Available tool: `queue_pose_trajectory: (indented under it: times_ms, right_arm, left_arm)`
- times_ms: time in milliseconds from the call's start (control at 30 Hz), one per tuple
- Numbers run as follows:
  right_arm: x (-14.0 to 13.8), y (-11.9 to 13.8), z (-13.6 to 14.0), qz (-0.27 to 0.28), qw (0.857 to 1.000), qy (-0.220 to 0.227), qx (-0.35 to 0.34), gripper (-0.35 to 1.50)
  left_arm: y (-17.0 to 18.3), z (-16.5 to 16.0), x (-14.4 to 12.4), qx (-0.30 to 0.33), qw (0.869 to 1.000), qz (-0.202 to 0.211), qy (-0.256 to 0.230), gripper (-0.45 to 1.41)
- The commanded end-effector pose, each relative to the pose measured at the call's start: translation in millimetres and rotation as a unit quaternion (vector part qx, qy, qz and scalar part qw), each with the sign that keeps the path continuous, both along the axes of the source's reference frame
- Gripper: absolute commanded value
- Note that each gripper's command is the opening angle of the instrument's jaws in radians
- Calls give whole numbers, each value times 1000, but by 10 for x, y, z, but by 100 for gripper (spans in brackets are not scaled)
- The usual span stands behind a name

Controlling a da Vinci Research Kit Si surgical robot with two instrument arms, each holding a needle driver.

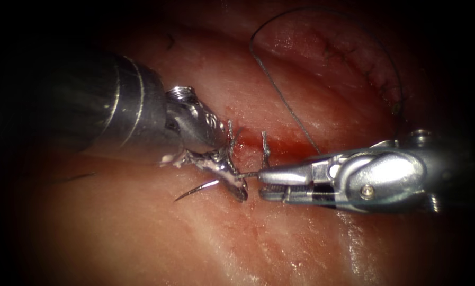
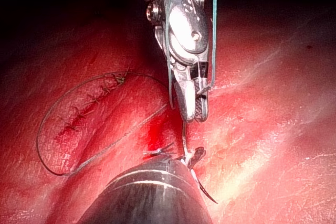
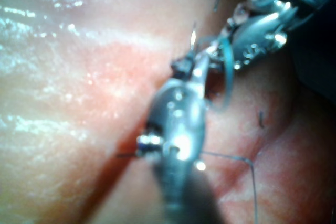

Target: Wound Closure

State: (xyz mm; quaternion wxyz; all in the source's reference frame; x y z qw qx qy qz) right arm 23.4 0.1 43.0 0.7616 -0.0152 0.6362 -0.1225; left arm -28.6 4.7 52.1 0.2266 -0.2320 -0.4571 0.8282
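Clearly the needle point(image 1: 205, 186) lies free of the tissue point(image 1: 142, 233), its point out left of the cut point(image 1: 250, 143), clenched near mid-curve by the left tool point(image 1: 234, 180). The right tool point(image 1: 269, 182) sits just beside it, jaws slightly parted, holding nothing I can make out. Thread point(image 1: 285, 100) loops over open tissue; its needle end is hidden.

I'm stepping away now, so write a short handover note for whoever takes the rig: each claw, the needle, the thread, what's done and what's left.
Left claw: shut on the needle near mid-curve, its tip free above the tissue, left of the cut.
Right claw: just beside the needle's rear part; whether it grips is unclear.
Thread: loops back to the stitched far stretch.
Done: far stitches.
Left: the cut's near part is open, with red fluid.
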Motion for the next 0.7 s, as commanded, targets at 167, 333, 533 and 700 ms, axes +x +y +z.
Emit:
queue_pose_trajectory:
  times_ms: [167, 333, 533, 700]
  right_arm:
    - [3, 8, 0, 112, 991, 47, 64, 138]
    - [-7, 26, -4, 201, 974, 75, 76, 148]
    - [-5, 15, 6, 223, 970, 71, 67, 148]
    - [-2, 6, 21, 243, 962, 61, 111, 148]
  left_arm:
    - [-9, 3, -2, 18, 998, -56, -20, -45]
    - [-13, -2, 1, 24, 991, -119, -62, -45]
    - [-7, -4, -2, 28, 978, -178, -101, -45]
    - [3, -5, -5, 29, 959, -248, -135, -45]
